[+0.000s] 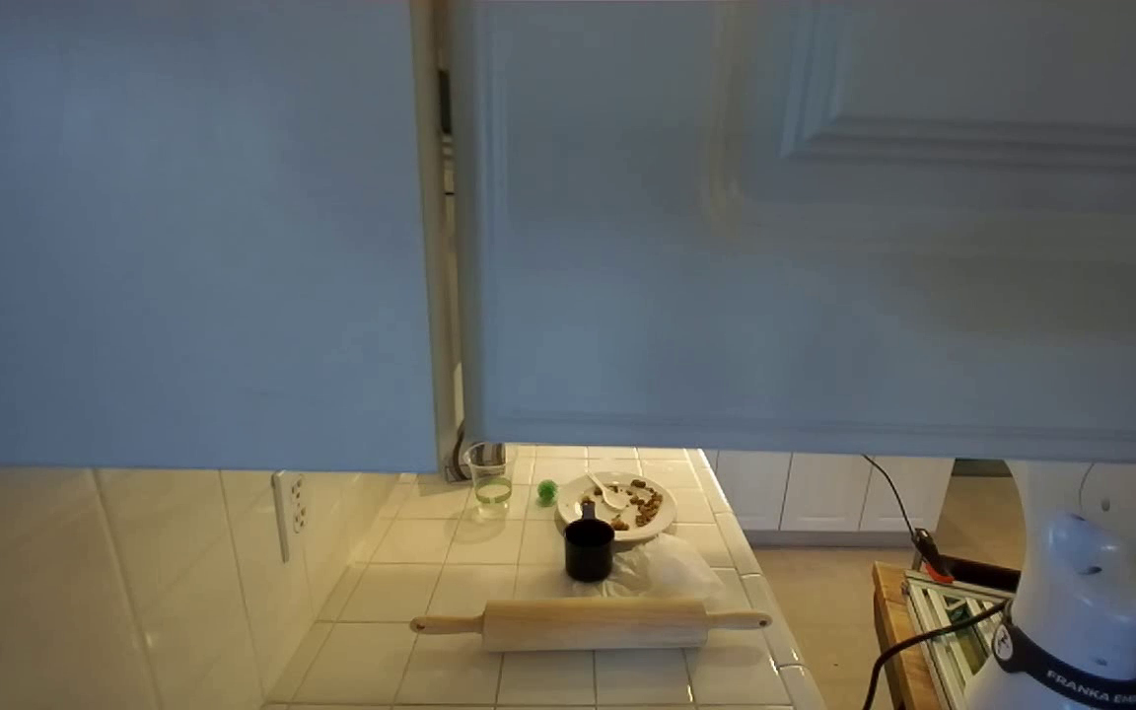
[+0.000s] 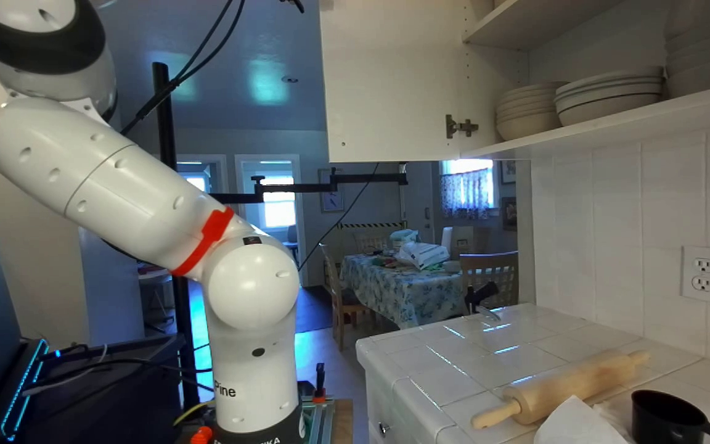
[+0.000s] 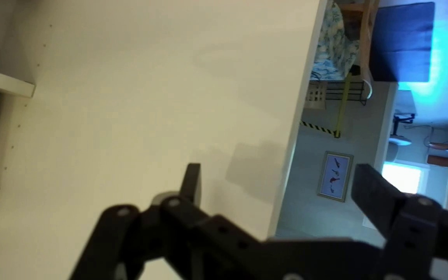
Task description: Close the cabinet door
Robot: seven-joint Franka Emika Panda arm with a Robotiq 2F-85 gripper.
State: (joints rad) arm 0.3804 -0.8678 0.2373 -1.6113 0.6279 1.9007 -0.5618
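while the cabinet door (image 2: 392,80) stands wide open, its closing swing apparently all remaining, the widely parted hand (image 3: 278,168) holds nothing.

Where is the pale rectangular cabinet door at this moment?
In an exterior view, the pale rectangular cabinet door hangs open at top centre, between the white robot arm and stacked pale bowls.
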